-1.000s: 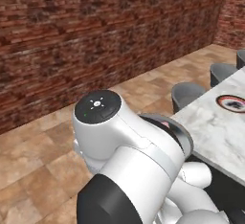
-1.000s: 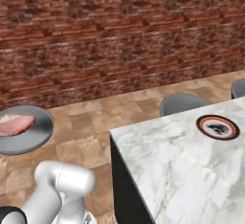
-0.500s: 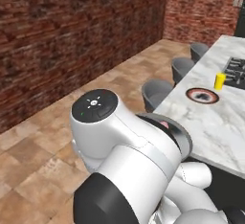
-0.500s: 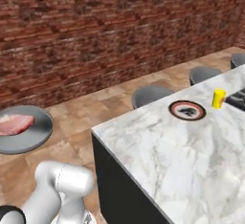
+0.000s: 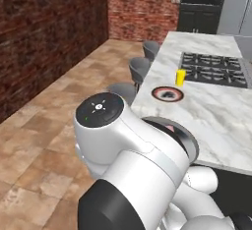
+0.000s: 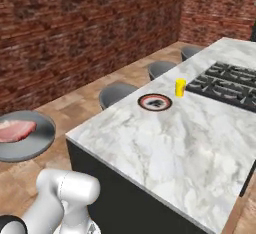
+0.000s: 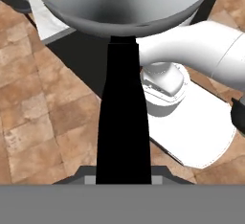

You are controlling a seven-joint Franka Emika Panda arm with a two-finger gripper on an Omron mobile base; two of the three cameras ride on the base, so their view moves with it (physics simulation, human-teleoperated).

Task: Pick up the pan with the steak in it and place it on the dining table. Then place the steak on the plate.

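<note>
Pan (image 6: 25, 135) with steak (image 6: 16, 129) hangs over the floor, its handle clamped in the gripper (image 7: 123, 177). Stools (image 6: 118, 94) stand along the table's far left edge; on the table sit the plate (image 6: 155, 102) and a yellow cup (image 6: 180, 87).

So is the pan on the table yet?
No, in the right base view the pan with the steak hangs over the tiled floor, left of and apart from the table.

A red-brown brick wall (image 6: 75, 23) spans nine to one o'clock above a tan tiled floor (image 5: 44, 126). Grey round stools (image 6: 117, 94) line the counter's edge. At one o'clock, a black stovetop (image 5: 216, 67) and dark wall oven (image 5: 199, 3).
</note>
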